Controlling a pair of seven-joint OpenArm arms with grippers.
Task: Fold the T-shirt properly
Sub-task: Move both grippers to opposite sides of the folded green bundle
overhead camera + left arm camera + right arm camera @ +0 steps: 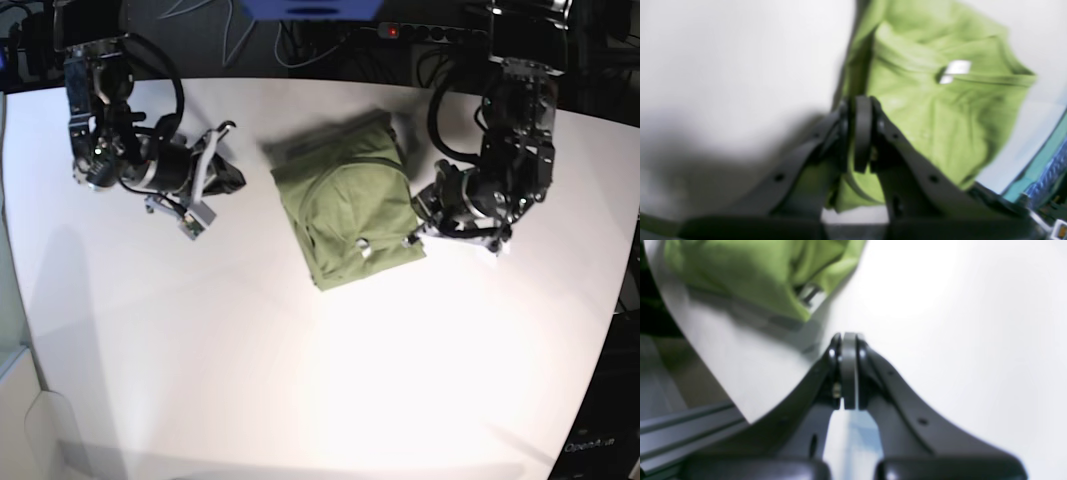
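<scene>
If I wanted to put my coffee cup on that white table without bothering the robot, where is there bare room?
The widest bare stretch of the table is the near half, in front of the T-shirt. A smaller patch lies between the shirt and the right gripper. It is crowded on the other side, where the left gripper sits right at the shirt's edge.
</scene>
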